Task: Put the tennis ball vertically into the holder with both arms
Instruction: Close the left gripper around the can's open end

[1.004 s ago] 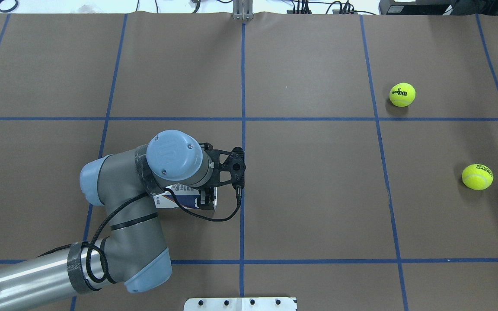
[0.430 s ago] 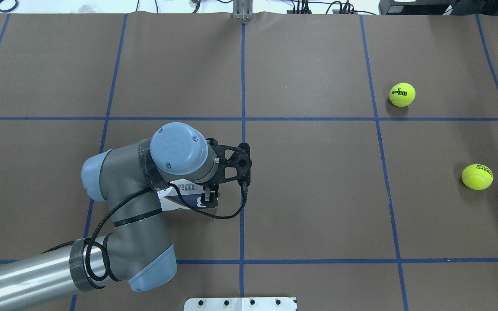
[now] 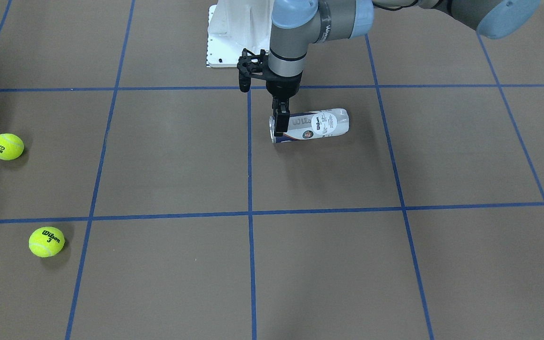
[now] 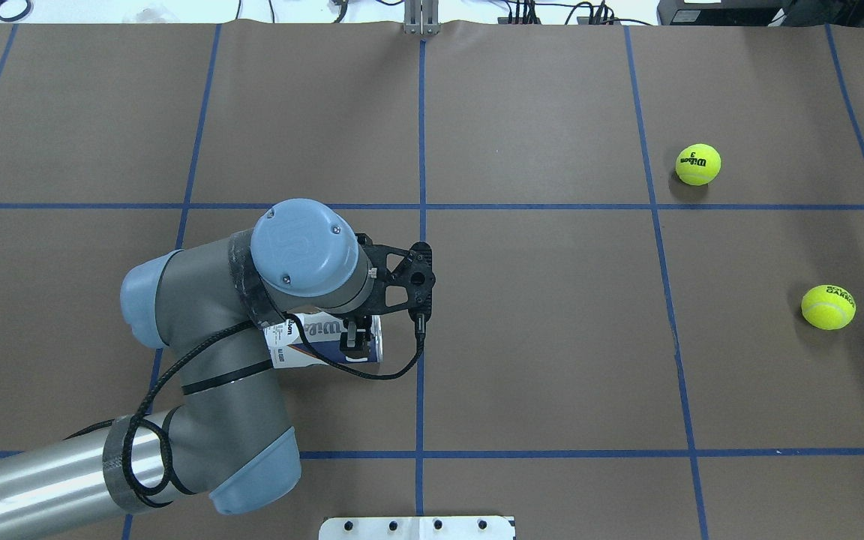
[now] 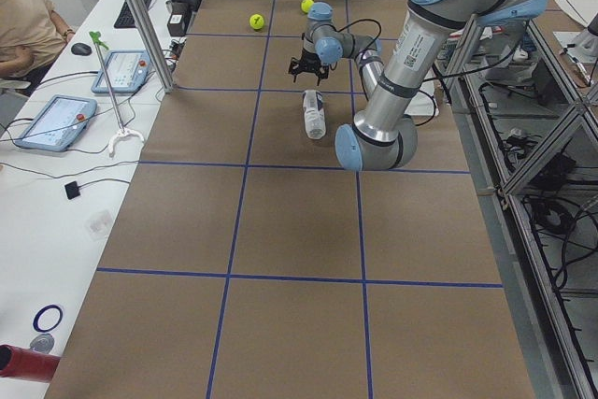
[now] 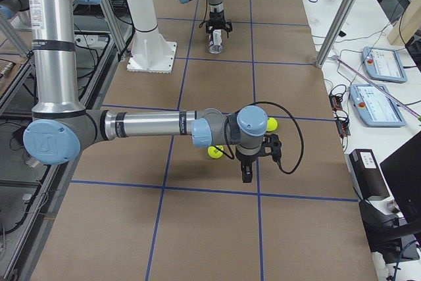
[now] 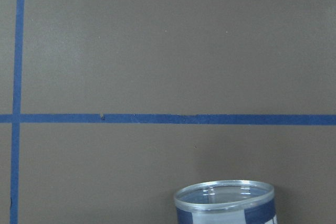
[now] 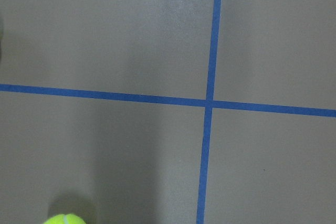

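The holder (image 3: 317, 124), a clear Wilson can with a white and navy label, lies on its side on the brown table. It also shows in the overhead view (image 4: 310, 339). My left gripper (image 3: 279, 126) points down and is open above the holder at its open end; in the overhead view the left gripper (image 4: 357, 346) sits over that end. The rim of the holder (image 7: 224, 196) shows at the bottom of the left wrist view. My right gripper (image 6: 245, 176) hangs above the table near two yellow tennis balls; I cannot tell whether it is open.
Two tennis balls lie at the right: one marked Wilson 3 (image 4: 697, 164) and one nearer (image 4: 828, 307). One ball (image 8: 64, 219) peeks in at the right wrist view's bottom edge. The white metal base (image 4: 417, 527) is at the near table edge. Blue tape lines cross the table.
My left wrist has risen a little. The holder has turned a little. The balls have not moved.
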Available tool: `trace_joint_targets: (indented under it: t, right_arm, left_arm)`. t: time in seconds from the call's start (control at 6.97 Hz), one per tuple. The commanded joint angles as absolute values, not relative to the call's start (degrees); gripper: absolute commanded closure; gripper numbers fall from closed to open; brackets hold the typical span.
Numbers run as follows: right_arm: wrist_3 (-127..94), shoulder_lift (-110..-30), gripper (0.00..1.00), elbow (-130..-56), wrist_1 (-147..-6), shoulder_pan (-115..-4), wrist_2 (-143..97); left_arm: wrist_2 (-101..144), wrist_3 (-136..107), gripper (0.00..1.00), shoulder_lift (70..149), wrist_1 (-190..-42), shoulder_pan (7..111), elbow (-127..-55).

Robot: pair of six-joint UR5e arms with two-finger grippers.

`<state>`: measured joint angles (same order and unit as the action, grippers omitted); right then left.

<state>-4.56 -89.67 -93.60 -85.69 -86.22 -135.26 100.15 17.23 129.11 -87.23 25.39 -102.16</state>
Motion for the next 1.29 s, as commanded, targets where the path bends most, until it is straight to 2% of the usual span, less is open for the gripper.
trace_joint_targets:
  t: [0.0,0.72,1.15]
  right_arm:
    - [-4.57,-89.65,0.0,-93.6,-85.69,-86.22,-135.35]
    - [-6.06,-89.65,0.0,-93.52,-85.69,-85.87,-135.35]
    - [-6.15,-89.65,0.0,-93.6,-85.69,-85.69,-135.35]
  left_arm:
    - [100.2,12.95,0.01,129.11,-85.78,25.14,-101.61]
    - [100.2,8.88,0.01,129.99,-89.63,24.52,-96.17]
    - [106.4,9.14,0.02,129.64,-88.95,24.61,-96.24]
